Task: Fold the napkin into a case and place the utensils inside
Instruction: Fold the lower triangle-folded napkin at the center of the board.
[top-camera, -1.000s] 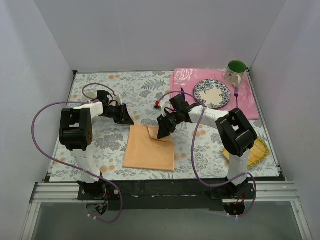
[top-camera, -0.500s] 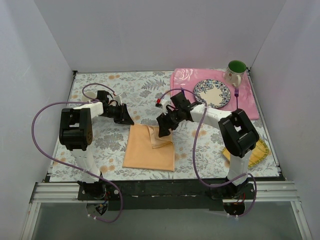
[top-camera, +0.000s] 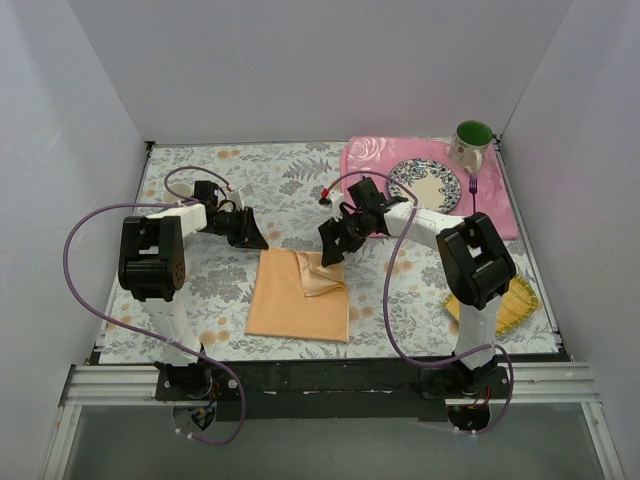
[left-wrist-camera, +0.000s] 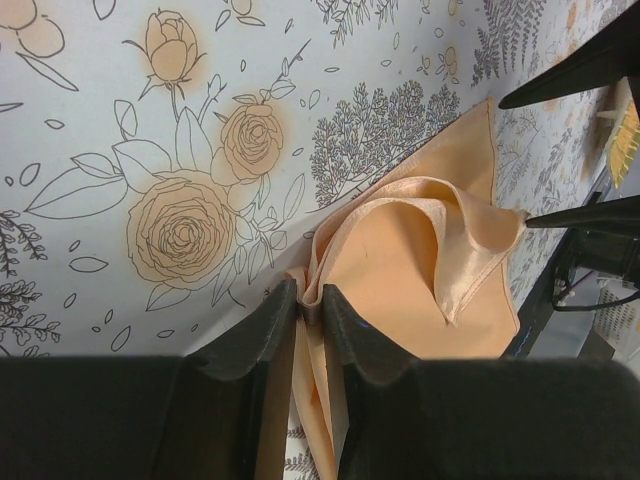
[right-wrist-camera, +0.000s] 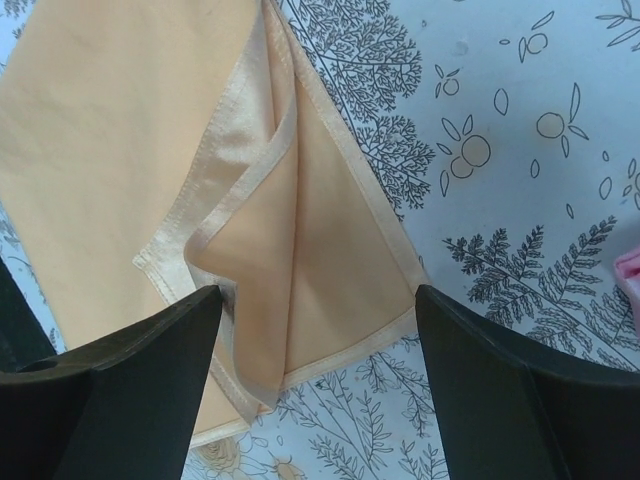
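While my left tool (left-wrist-camera: 308, 300) clamps the napkin (left-wrist-camera: 400, 250) corner as anchor:
my right tool (right-wrist-camera: 318, 295) hangs open, the loose flap (right-wrist-camera: 260, 250) directly beneath it.

A tablecloth (top-camera: 200, 170) printed with grey ferns and peach roses covers the work surface inside a white-walled enclosure (top-camera: 300, 70). At the far right corner lies a pink floral placemat (top-camera: 365, 160). On it sits a round plate (top-camera: 440, 180) with a dark patterned rim and a cream centre. A white mug (top-camera: 470, 142) with a green interior stands upright just beyond the plate. A yellow ribbed woven mat (top-camera: 522, 300) rests near the right front edge, well apart from the placemat. A metal rail (top-camera: 330, 385) runs along the table's near side.
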